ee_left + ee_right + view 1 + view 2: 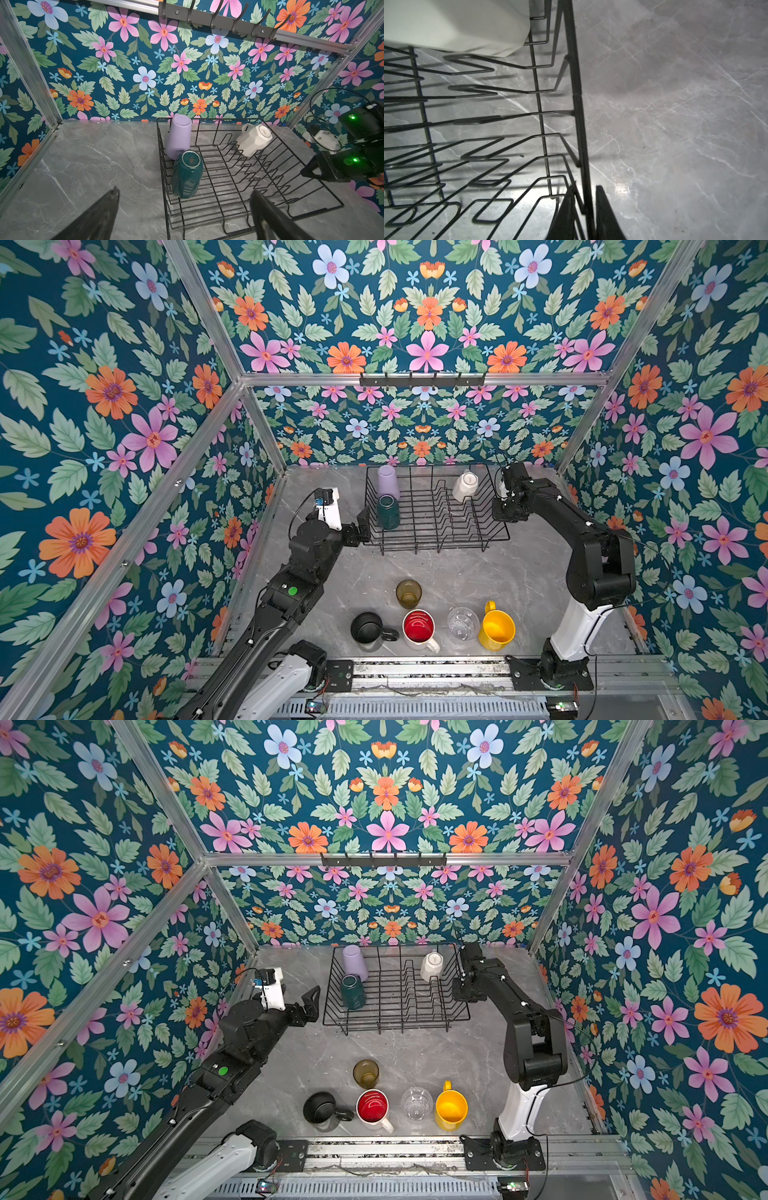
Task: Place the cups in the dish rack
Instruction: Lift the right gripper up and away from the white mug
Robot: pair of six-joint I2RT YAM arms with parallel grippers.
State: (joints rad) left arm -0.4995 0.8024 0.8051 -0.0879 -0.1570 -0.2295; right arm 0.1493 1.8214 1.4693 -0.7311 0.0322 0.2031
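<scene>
**Operator:** Where did the cups stand?

**Observer:** Take 12 o'clock as the back wall. You had three in the dish rack [436, 514], all bottom-up. The lilac tumbler [388, 482] was at the rack's 11 o'clock corner. The teal mug [388, 512] sat close against the tumbler at its 6 o'clock, and the cream-white mug [465, 486] was tilted near 1 o'clock. Five waited mouth-up on the surface [457, 572], well apart from the rack at its 6 o'clock. The amber glass [408, 593] was nearest the rack. Beyond it, from 9 to 3, ran the black mug [366, 627], red-inside white mug [419, 626], clear glass [462, 624] and yellow mug [496, 629].

**Operator:** And the grippers?

**Observer:** Your left gripper [360, 526] hung spread wide and empty, just beside the rack's 9 o'clock rim. Your right gripper [585, 188] sat at the 3 o'clock rim, jaws drawn narrow on either side of the rim wire. I couldn't tell whether they pinched it.

**Operator:** What did the next pick turn on?

**Observer:** Probably the amber glass. It lay at about 5 o'clock from your left gripper and 7 o'clock from your right, with its long axis upright. The left was free and nearer, so I'd have expected a side grasp from it, then a half-turn to match the racked cups.
</scene>
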